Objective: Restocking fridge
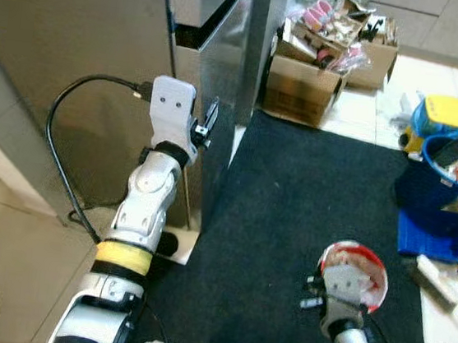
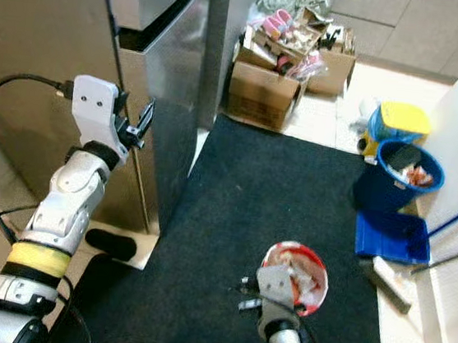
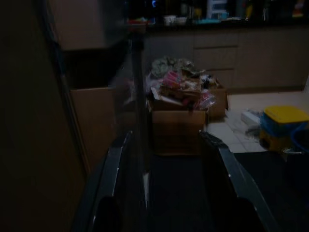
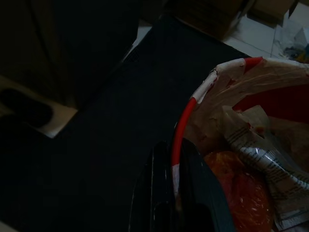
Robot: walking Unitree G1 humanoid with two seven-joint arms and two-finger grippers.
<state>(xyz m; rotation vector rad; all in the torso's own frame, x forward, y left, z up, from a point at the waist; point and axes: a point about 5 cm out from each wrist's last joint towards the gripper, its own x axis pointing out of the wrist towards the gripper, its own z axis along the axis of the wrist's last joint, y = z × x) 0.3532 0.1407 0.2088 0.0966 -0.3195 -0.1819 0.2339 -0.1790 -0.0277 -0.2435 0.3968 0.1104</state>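
A stainless steel fridge (image 1: 216, 29) stands at the left with its doors closed. My left gripper (image 1: 208, 124) is raised at the near edge of the lower door. In the left wrist view the left gripper (image 3: 166, 137) is open, and the door's edge (image 3: 140, 121) runs between its fingers. Low at the right, my right gripper (image 4: 175, 154) is shut on the rim of a red-and-white bowl (image 1: 364, 270). The bowl holds crinkled food packets (image 4: 251, 145) and hangs above the dark mat.
A dark mat (image 1: 292, 195) covers the floor in front of the fridge. Cardboard boxes (image 1: 304, 89) full of packets stand behind it. At the right are a blue bin (image 1: 453, 168), a yellow-lidded container (image 1: 446, 113) and a blue tray (image 1: 437, 237). A black cable (image 1: 54, 147) loops beside my left arm.
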